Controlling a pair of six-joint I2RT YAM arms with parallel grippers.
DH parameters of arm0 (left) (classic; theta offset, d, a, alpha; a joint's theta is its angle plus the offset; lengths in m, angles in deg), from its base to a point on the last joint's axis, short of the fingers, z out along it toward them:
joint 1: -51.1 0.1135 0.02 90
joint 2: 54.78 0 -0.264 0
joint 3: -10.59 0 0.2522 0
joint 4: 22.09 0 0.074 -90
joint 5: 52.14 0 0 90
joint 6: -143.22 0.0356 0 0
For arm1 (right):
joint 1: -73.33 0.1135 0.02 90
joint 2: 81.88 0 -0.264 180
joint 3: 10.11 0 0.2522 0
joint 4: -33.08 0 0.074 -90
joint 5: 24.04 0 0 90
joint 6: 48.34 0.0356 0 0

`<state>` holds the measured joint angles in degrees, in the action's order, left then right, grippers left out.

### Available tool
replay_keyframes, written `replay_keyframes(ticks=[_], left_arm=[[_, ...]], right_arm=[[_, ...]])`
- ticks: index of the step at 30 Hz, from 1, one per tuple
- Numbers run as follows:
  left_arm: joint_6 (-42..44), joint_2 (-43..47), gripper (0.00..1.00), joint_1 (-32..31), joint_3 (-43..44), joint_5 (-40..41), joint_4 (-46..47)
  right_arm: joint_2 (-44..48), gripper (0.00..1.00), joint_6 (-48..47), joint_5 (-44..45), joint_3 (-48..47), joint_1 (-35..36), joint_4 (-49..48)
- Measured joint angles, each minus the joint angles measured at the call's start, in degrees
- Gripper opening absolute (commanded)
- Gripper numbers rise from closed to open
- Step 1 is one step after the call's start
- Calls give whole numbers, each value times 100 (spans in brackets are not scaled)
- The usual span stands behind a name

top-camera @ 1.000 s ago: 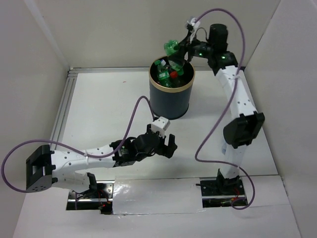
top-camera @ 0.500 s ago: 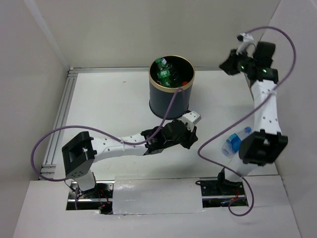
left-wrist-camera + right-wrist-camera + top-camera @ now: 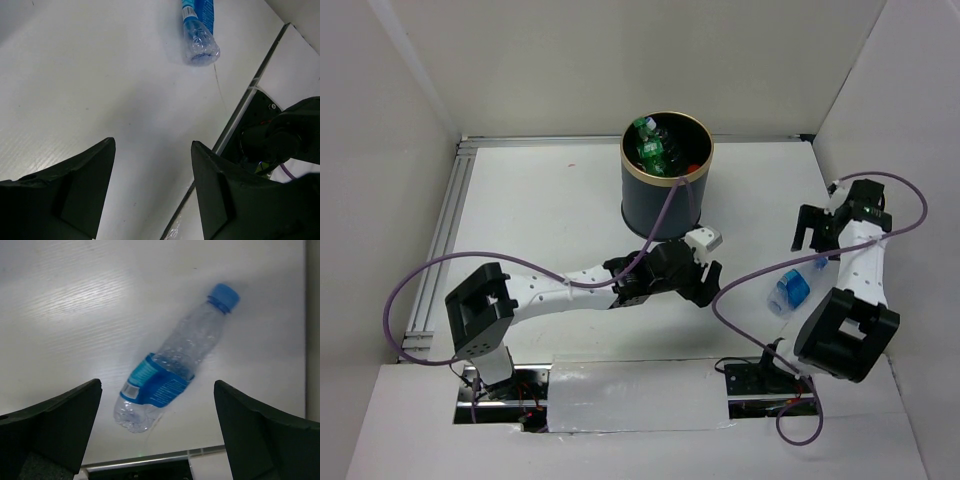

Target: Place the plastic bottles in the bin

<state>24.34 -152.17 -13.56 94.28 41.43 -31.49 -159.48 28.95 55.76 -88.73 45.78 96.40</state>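
Both arms stretch low, left pincer [image 3: 152, 145] and right pincer [image 3: 810, 241] spread wide.

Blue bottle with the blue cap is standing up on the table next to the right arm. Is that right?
Not quite. The blue bottle with the blue cap is on the table next to the right arm, but it is lying on its side, not standing up. The right wrist view shows this most clearly.

White table [image 3: 540, 200], matte surface, metal rail [image 3: 445, 230] along its left edge. The bin [image 3: 665, 205] stands upright at the far middle. One clear blue-labelled bottle [image 3: 788, 292] lies on its side, well apart from the bin, to its near right.
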Motion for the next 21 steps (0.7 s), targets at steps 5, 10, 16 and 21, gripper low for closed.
replay_keyframes(ticks=[5,10,16,21], left_arm=[[-4,0,75,2,-46,-57,-105],[-17,0,75,7,-87,-76,-195],[-205,166,75,7,-597,-4,-142],[-315,319,75,9,-898,83,-184]], right_arm=[[-79,100,90,332,105,-522,-81],[-1008,100,184,363,282,-796,-299],[-1740,88,380,332,520,-780,-466],[-2004,23,378,-13,518,-732,-579]])
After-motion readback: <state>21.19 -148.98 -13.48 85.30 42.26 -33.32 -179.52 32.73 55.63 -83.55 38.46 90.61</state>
